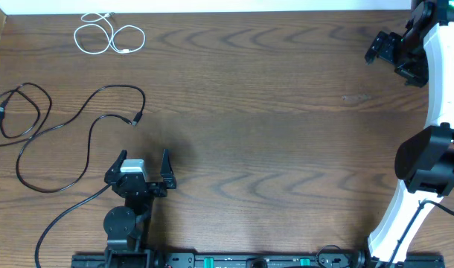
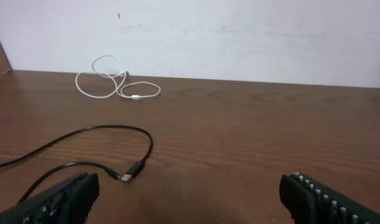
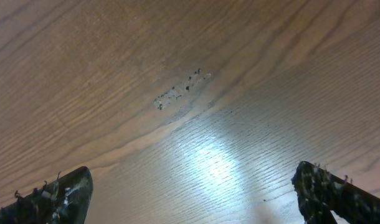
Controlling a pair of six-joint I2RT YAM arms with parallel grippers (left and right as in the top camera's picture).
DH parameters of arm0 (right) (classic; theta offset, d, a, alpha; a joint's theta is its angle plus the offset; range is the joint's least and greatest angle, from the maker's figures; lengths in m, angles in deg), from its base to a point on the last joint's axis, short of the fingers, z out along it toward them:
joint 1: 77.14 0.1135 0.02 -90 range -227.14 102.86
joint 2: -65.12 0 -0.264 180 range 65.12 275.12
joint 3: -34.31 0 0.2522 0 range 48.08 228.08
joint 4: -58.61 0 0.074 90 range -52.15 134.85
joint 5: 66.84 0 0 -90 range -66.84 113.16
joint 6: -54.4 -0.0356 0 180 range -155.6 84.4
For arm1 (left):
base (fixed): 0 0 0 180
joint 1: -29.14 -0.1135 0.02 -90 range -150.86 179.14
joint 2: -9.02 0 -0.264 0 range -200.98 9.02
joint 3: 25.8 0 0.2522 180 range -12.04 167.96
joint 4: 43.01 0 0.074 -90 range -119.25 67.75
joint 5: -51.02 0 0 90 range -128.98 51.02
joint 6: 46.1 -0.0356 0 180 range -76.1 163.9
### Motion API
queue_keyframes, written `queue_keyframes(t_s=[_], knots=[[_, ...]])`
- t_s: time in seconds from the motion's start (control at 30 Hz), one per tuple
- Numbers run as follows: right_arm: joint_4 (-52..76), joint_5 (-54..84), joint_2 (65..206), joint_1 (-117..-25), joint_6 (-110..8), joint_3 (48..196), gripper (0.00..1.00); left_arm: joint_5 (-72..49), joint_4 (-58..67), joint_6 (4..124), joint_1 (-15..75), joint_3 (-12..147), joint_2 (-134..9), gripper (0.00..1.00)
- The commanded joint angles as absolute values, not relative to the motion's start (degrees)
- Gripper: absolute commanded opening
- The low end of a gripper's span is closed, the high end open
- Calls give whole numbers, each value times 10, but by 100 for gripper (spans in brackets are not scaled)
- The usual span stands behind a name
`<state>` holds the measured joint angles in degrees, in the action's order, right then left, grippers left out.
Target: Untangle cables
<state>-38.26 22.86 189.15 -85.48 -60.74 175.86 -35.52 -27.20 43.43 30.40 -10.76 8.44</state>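
Observation:
A white cable (image 1: 108,33) lies coiled at the table's far left back; the left wrist view shows the white cable (image 2: 115,84) near the wall. One black cable (image 1: 22,112) is looped at the left edge. A second black cable (image 1: 85,112) snakes beside it, and the two seem to meet near the left edge. Its USB plug (image 2: 135,171) lies just ahead of my left gripper (image 1: 144,155), which is open and empty (image 2: 190,199). My right gripper (image 1: 387,56) hangs open at the far right back, over bare wood (image 3: 193,196).
A thicker black lead (image 1: 63,219) runs from the left arm's wrist toward the front-left corner. The white right arm (image 1: 435,112) stands along the right edge. Small scuff marks (image 3: 177,93) dot the wood under the right gripper. A white wall (image 2: 240,31) borders the table's back.

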Motion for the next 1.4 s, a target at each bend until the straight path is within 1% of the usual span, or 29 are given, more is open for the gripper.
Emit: queue_keyframes(t_s=[0.0,0.83,1.37], knots=[[-383,230,1896,-851,-602,1758,99,-360,-253,424,305,-118,90,98],[-383,230,1896,-852,-602,1758,99,-360,-253,424,305,-118,88,98],[-383,230,1892,-868,-602,1758,99,-360,-253,424,305,-118,88,98]])
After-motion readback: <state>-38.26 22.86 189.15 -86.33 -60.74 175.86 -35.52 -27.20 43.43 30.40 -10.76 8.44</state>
